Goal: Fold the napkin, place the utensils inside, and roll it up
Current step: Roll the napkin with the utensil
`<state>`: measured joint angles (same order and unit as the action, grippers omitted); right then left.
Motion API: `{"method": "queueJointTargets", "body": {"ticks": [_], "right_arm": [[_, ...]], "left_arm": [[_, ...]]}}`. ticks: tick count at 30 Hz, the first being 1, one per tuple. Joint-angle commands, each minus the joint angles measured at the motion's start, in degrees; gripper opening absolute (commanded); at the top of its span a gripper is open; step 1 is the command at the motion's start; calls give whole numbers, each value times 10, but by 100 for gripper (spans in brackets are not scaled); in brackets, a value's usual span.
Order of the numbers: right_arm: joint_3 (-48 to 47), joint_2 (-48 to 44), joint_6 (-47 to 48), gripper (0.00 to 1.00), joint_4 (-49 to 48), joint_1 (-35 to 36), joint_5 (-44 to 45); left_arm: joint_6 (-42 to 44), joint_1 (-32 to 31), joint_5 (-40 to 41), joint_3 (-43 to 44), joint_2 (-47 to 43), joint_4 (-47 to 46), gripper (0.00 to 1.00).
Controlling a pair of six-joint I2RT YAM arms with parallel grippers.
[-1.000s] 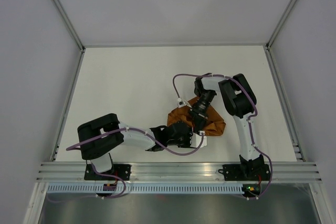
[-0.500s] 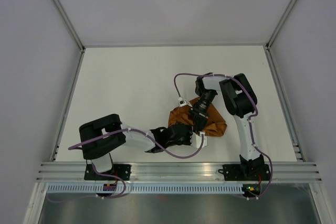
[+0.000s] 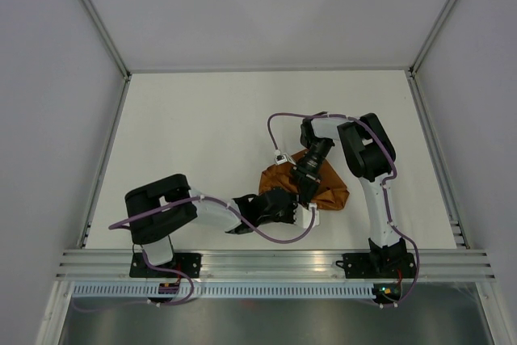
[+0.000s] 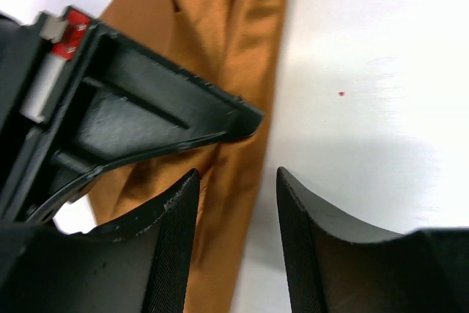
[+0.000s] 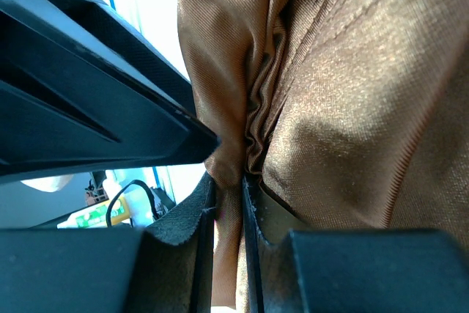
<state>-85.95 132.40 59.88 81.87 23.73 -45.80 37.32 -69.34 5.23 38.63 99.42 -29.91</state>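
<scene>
The rust-brown napkin lies bunched up on the white table between the two arms. My right gripper reaches down onto the middle of its near edge. In the right wrist view my right gripper is shut on a gathered fold of the napkin. My left gripper comes in low from the left. In the left wrist view my left gripper stands open, with a narrow hanging strip of the napkin between its fingers, nearer the left one. The utensils are out of view.
The right gripper's black body fills the upper left of the left wrist view, close above my left fingers. Grey walls enclose the table on three sides. An aluminium rail runs along the near edge.
The left arm has shifted slightly to the right. The right gripper keeps its hold and the napkin has barely moved.
</scene>
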Motion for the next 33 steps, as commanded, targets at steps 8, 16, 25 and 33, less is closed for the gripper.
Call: {"method": "queueJointTargets", "body": {"ticks": [8, 16, 25, 33], "right_arm": [[6, 26, 37, 12, -123, -1, 96], [6, 25, 38, 12, -124, -1, 96], [6, 1, 21, 13, -149, -2, 102], [-10, -56, -21, 31, -178, -11, 99]], "left_arm": [[14, 10, -47, 48, 41, 34, 51], [7, 32, -101, 65, 50, 94, 41], [-20, 42, -150, 135, 86, 227, 20], [-57, 52, -192, 173, 95, 289, 2]]}}
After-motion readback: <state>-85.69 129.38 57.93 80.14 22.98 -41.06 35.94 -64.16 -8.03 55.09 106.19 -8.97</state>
